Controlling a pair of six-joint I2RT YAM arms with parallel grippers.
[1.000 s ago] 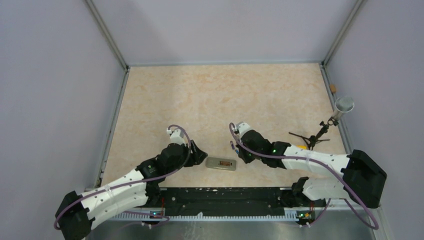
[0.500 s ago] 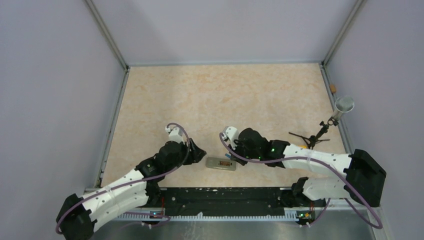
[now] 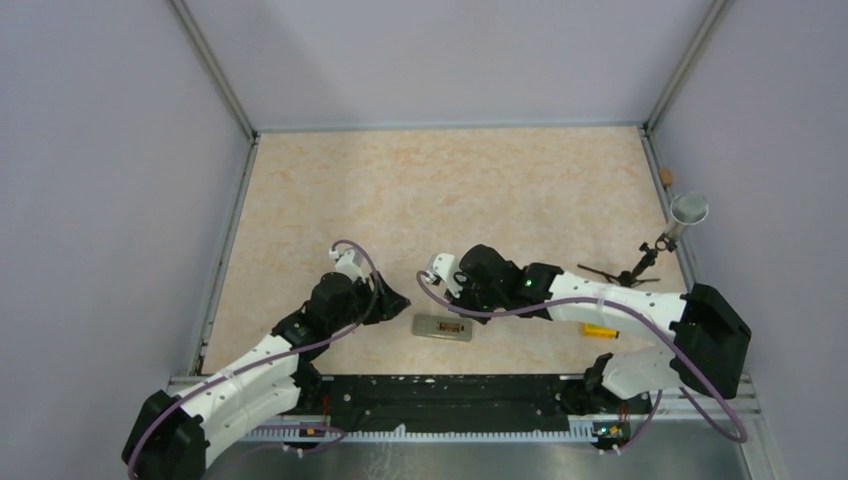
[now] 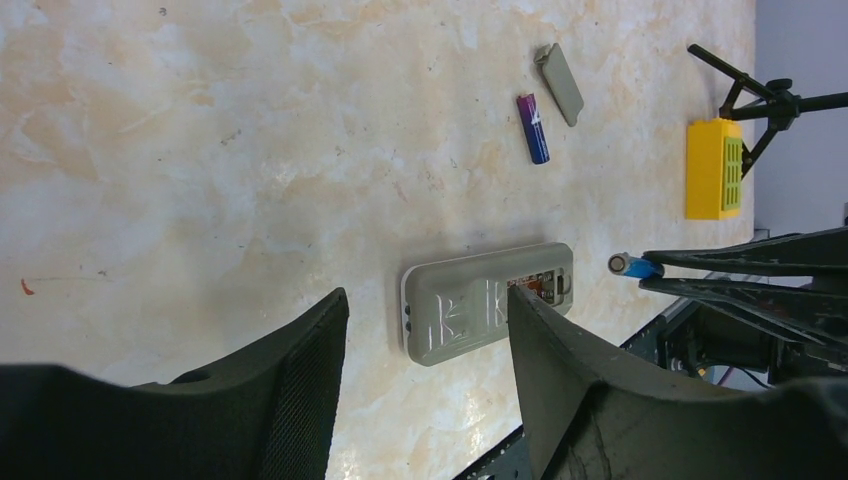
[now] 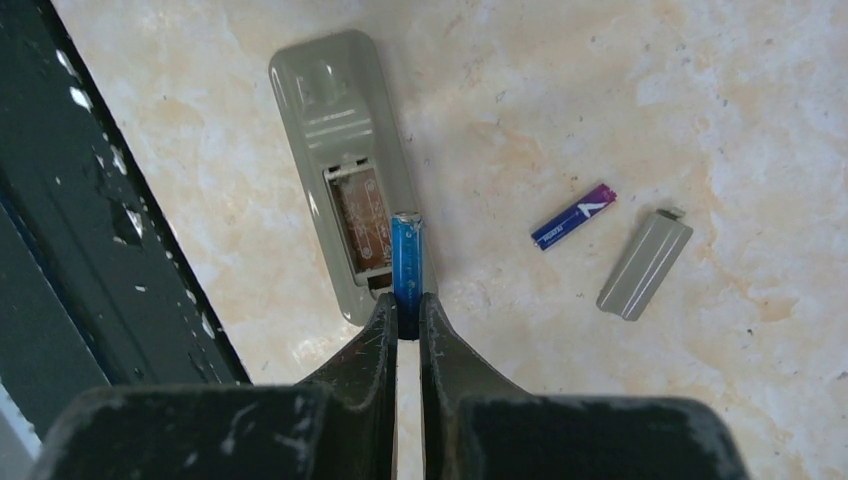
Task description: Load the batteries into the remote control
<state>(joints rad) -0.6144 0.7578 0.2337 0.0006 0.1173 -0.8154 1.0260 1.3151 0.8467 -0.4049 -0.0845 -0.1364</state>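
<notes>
The remote control (image 3: 442,327) lies grey back up near the table's front edge, its battery recess (image 5: 358,225) uncovered and showing brown inside. My right gripper (image 5: 406,305) is shut on one blue battery (image 5: 406,258), which points along the remote just beside the recess; I cannot tell whether it touches. A second battery (image 5: 573,217), blue and purple, lies loose on the table further out. My left gripper (image 4: 425,300) stands open at the remote's other end (image 4: 450,320), both fingers short of it, with nothing held.
The grey battery cover (image 5: 645,264) lies beside the loose battery. A yellow block (image 3: 598,330) sits right of the remote, and a black tripod (image 3: 625,275) with a grey cup (image 3: 688,210) stands near the right wall. The black rail (image 3: 450,395) borders the near edge.
My right arm has swung left with the battery, from beside the remote to over its recess end, uncovering the yellow block. The left gripper has shifted slightly back and stays open.
</notes>
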